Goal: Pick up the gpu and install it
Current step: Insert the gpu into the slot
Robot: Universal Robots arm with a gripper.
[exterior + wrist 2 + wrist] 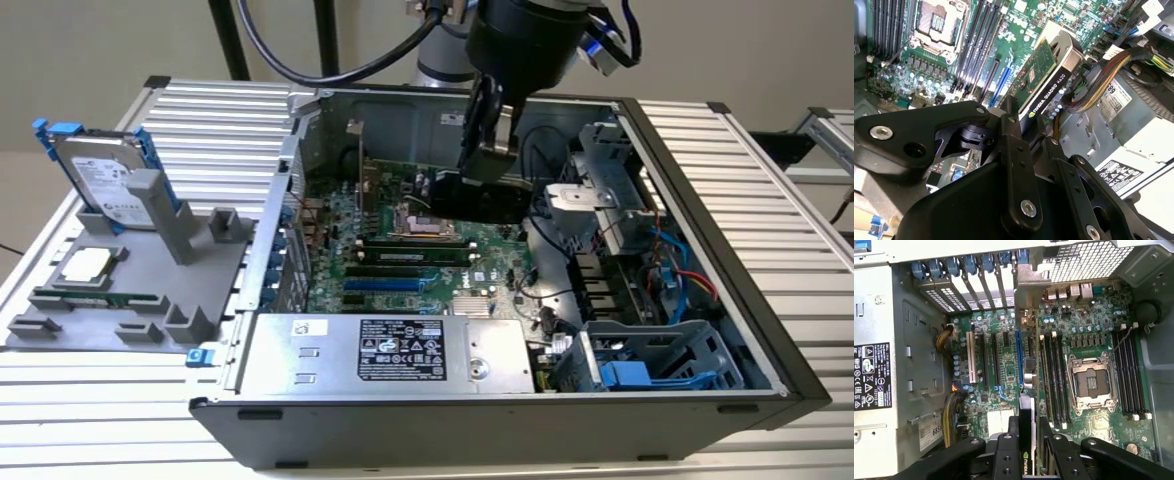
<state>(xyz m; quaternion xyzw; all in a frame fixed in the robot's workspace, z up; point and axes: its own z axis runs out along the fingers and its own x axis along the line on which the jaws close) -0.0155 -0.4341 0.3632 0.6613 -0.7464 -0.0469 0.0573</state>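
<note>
Black two-fingered gripper (1021, 131) on the arm, lowered inside the open grey metal computer case (747, 300), fingers (1006, 452) closed on the thin green circuit card with the black cooler block, the gpu (1046, 82). Card held by its upper edge and carried on edge, probably so that the lower connector edge can meet a slot straight on. In the first wrist view, seen edge-on between the finger links, with its silver metal end bracket (1029, 287) reaching toward the rear wall of the case, next to the row of blue slot clips (969, 265); bracket turned that way, by the look of it, because the rear opening is where it has to seat. Card lined up over the green motherboard (400, 235), just beside the long blue expansion slot (1018, 357) and between that slot and the black memory slots (1054, 375); whether the connector edge already touches a slot, impossible to tell. Empty silver processor socket (1091, 377) off to one side of the card, clear of it.

In the exterior view, gripper (481, 185) down near the middle of the board, cooler block facing the camera. Outside the case, at the exterior view's left, a grey plastic parts stand (120, 290) on the ribbed metal table (747, 150), holding the silver hard drive with blue rails (107, 175) upright, presumably for easy gripping from above.
</note>
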